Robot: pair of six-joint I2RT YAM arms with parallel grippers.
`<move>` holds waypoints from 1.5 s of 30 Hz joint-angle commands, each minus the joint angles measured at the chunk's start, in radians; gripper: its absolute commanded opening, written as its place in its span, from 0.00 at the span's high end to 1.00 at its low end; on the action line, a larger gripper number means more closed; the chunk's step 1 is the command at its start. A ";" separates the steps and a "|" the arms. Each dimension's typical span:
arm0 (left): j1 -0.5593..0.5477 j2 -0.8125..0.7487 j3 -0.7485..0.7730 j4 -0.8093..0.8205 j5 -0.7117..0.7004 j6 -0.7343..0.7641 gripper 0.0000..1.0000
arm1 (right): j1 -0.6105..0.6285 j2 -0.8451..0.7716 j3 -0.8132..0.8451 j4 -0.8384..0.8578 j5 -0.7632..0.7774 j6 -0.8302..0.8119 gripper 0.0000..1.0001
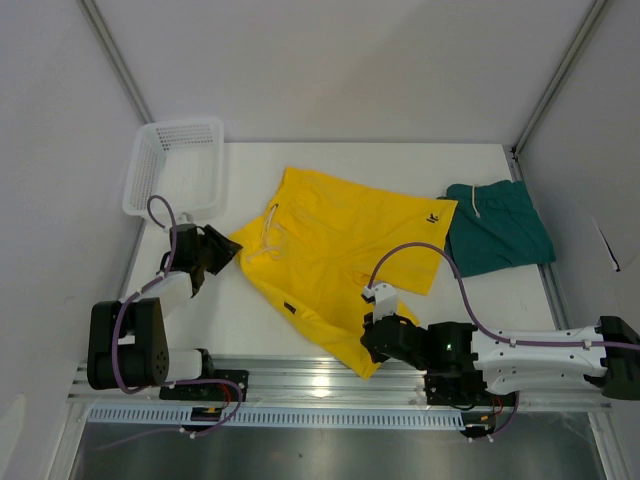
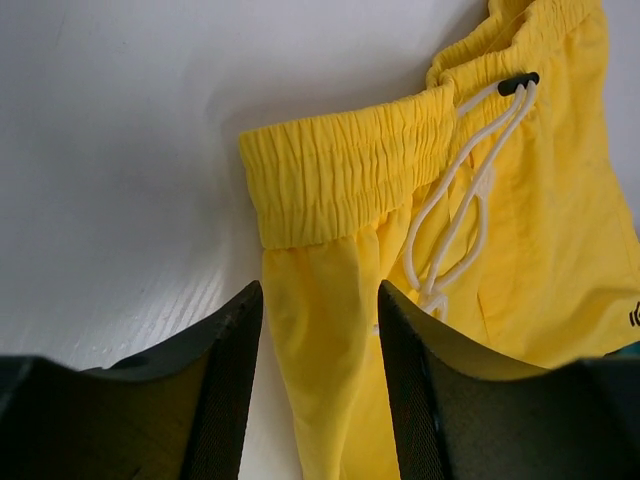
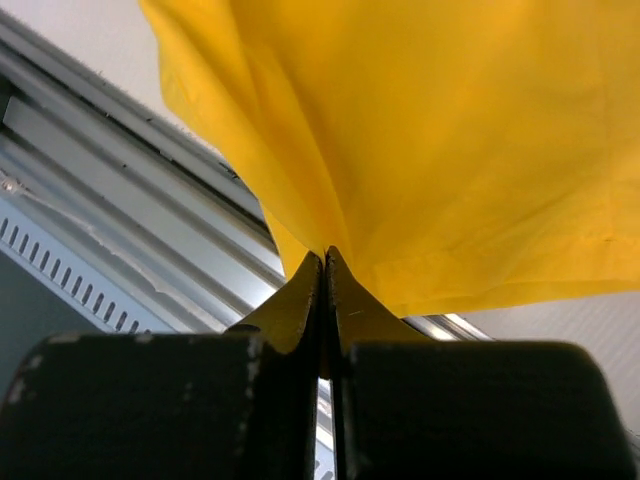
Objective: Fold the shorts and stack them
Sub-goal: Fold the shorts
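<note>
Two pairs of shorts lie on the white worktop (image 1: 340, 155): one pair of yellow shorts (image 1: 335, 255) spread at the centre, and one pair of teal-green shorts (image 1: 497, 230) folded flat at about three o'clock, its near edge touching the yellow pair. One white mesh basket (image 1: 175, 165) sits at ten o'clock. A small black logo (image 1: 432, 215) marks the yellow pair's far-right corner; its writing is too small to read. One white drawstring (image 2: 465, 200) loops below the elastic waistband (image 2: 345, 175). The left end effector (image 2: 320, 370) is spread, straddling the yellow cloth at nine o'clock. The right end effector (image 3: 325, 290) is pressed together, pinching the yellow hem at six o'clock, above the metal rail (image 3: 130, 220).
</note>
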 commanded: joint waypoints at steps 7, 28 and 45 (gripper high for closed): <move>0.053 0.014 -0.003 0.056 0.034 -0.016 0.44 | -0.153 -0.161 -0.057 -0.086 -0.015 0.035 1.00; 0.056 0.154 -0.061 0.235 0.137 -0.063 0.48 | -0.336 -0.270 -0.167 -0.039 -0.141 0.006 1.00; -0.001 0.240 -0.007 0.243 0.056 -0.098 0.88 | -0.330 -0.285 -0.164 -0.032 -0.160 0.010 1.00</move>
